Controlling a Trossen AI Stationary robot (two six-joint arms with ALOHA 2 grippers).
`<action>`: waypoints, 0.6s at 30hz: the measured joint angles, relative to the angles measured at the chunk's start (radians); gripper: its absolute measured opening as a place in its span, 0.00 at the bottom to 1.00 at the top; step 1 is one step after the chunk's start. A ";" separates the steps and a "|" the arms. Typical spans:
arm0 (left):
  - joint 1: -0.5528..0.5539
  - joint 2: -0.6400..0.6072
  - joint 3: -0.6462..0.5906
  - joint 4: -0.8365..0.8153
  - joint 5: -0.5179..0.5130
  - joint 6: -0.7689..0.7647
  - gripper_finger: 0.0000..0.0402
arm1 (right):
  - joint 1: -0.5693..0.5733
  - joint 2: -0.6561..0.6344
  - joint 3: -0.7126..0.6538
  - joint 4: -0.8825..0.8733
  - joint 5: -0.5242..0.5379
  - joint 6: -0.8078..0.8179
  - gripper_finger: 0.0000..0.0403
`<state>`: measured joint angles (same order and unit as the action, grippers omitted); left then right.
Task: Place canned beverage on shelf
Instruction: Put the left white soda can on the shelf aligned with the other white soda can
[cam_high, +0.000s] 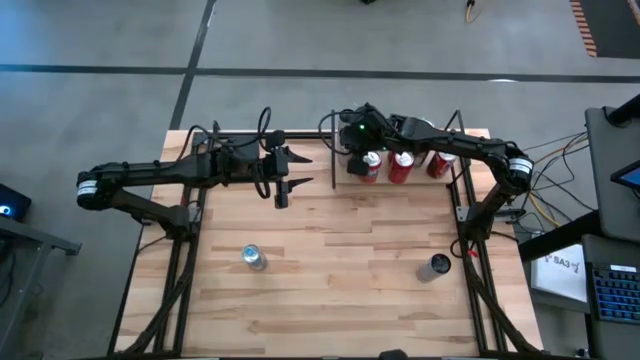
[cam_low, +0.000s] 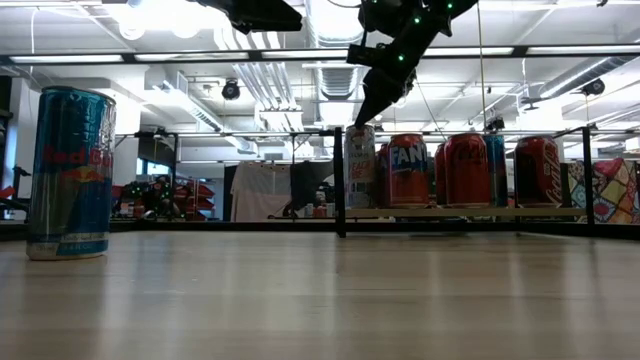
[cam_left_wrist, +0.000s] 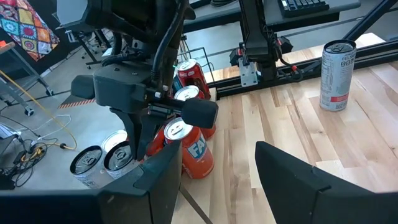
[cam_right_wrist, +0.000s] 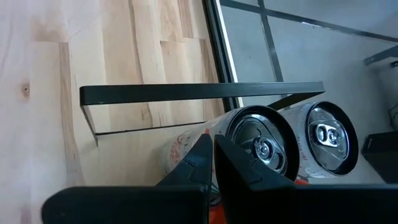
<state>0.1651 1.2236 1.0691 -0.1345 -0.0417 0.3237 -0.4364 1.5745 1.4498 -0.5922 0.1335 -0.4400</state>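
Right tool (cam_high: 352, 150), upper centre of the high view, fingers pressed together, tips just above the leftmost can (cam_low: 359, 167) on the shelf (cam_low: 460, 213), holding nothing. Red cans (cam_high: 401, 167) stand in a row beside it. Left tool (cam_high: 284, 180) hovers left of the shelf, half spread, empty. Two cans remain on the bench (cam_high: 340, 280): blue can (cam_high: 253, 257) lower left, silver-white can (cam_high: 435, 267) lower right.

High cam overhead; low cam table-level; both see shelf (cam_high: 400, 150).
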 joint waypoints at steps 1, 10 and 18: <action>0.000 0.000 0.000 0.000 0.000 0.000 0.47 | -0.002 0.000 0.000 0.001 -0.001 -0.003 0.02; 0.000 0.000 0.000 0.000 0.000 0.000 0.47 | -0.012 0.000 0.000 0.004 0.000 -0.007 0.02; 0.000 0.000 0.000 0.000 0.000 0.000 0.47 | -0.016 0.000 0.000 0.007 -0.001 -0.009 0.02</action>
<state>0.1654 1.2236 1.0691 -0.1341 -0.0418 0.3237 -0.4526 1.5745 1.4498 -0.5850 0.1329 -0.4493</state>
